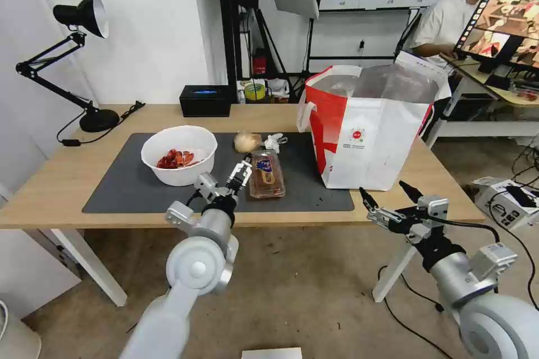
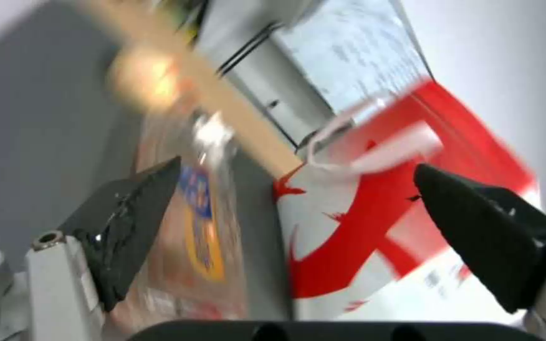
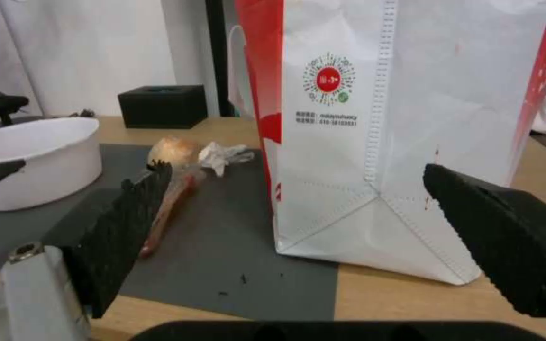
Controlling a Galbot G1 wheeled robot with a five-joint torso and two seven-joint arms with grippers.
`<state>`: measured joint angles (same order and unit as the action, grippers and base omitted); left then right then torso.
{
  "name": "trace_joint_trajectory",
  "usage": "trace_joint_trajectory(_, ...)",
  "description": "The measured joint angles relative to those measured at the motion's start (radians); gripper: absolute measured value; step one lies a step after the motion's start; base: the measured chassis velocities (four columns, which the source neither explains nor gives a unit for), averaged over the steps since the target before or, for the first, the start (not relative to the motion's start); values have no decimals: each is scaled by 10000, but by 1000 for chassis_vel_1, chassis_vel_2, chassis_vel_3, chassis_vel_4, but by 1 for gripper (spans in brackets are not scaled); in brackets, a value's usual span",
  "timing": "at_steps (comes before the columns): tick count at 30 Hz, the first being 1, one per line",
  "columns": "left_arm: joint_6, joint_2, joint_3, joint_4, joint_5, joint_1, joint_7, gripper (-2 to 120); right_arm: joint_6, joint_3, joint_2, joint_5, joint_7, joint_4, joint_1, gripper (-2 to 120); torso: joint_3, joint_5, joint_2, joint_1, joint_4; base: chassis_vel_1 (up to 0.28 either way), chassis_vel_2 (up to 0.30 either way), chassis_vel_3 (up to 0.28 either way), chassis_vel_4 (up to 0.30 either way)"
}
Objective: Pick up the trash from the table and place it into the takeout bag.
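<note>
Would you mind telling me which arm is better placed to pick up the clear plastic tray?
Left. Its open tool hovers beside the tray on the mat; the right tool sits open off the table edge, near the takeout bag.

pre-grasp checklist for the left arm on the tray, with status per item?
1. Left gripper open: ok, fingers spread wide in the left wrist view.
2. Left gripper lined up with the clear tray: cannot tell; it sits at the tray's near-left edge, and contact is unclear.
3. Tray free of neighbours: ok, the white bowl and the takeout bag stand apart from it; the round tan item and plastic scrap lie just behind.
4. Bag upright with its mouth open: ok.
5. Right gripper out of the way: ok, open, off the table's front edge before the bag.
</note>
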<state>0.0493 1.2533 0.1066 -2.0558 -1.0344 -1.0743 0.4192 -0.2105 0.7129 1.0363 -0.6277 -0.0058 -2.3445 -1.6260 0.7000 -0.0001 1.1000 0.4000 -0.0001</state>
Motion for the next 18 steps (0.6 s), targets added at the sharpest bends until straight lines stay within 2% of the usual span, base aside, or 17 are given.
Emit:
trace_joint_trajectory(2,-206,-668,-343,797,2727,302,-2068,100,24,126,-32,-41,-49,-36,-83,100,0,1,0,-1,3,0,0,0,0)
trace_joint_trajectory(3,-206,-668,-343,797,2727,302,-2068,100,24,126,-32,-41,-49,-36,-83,100,0,1,0,-1,3,0,0,0,0)
trace_joint_trajectory(4,-465,-941,-487,1214,3802,538,-3042,100,38,191,-52,-63,-65,-49,-124,100,0,-6,0,0,3,0,0,0,0)
trace_joint_trajectory(6,-871,-1523,-858,2103,4994,1243,-4885,95,103,263,-58,-253,-81,-56,-207,100,1,-1,-1,0,-1,0,0,0,0)
trace_joint_trajectory(7,-871,-1523,-858,2103,4994,1243,-4885,95,103,263,-58,-253,-81,-56,-207,100,1,-1,-1,0,-1,0,0,0,0)
trace_joint_trajectory(8,-961,-1766,-1067,2481,5040,1620,-5492,90,117,275,-66,-456,-79,-73,-210,100,0,1,0,0,-2,0,0,0,0)
trace_joint_trajectory(9,-1008,-1877,-1169,2679,5037,1797,-5801,87,121,274,-79,-640,-71,-80,-194,100,0,0,0,0,-2,0,0,0,0)
trace_joint_trajectory(10,-1008,-1877,-1169,2679,5037,1797,-5801,87,121,274,-79,-640,-71,-80,-194,100,0,0,0,0,-2,0,0,0,0)
trace_joint_trajectory(11,-1059,-2104,-1394,3151,5004,2212,-6412,80,121,270,-134,-1063,3,-81,-121,100,1,0,-1,0,-1,0,0,0,0)
trace_joint_trajectory(12,-1063,-2254,-1653,3601,4922,2660,-6767,74,116,258,-248,-1596,111,-70,8,100,0,0,0,0,3,0,0,0,0)
trace_joint_trajectory(13,-1063,-2254,-1653,3601,4922,2660,-6767,74,116,258,-248,-1596,111,-70,8,100,0,0,0,0,3,0,0,0,0)
trace_joint_trajectory(15,-995,-2341,-2107,4395,4775,3352,-7044,64,65,251,-449,-2370,281,36,228,100,1,-1,-1,0,-3,0,0,0,0)
trace_joint_trajectory(17,-960,-2358,-2168,4502,4764,3446,-7064,62,54,241,-487,-2490,312,57,280,100,1,-2,-1,1,-2,0,0,0,0)
trace_joint_trajectory(18,-570,-2501,-2401,4846,4615,3802,-7097,52,-29,122,-640,-2997,452,199,553,100,1,2,-1,1,-2,0,0,0,0)
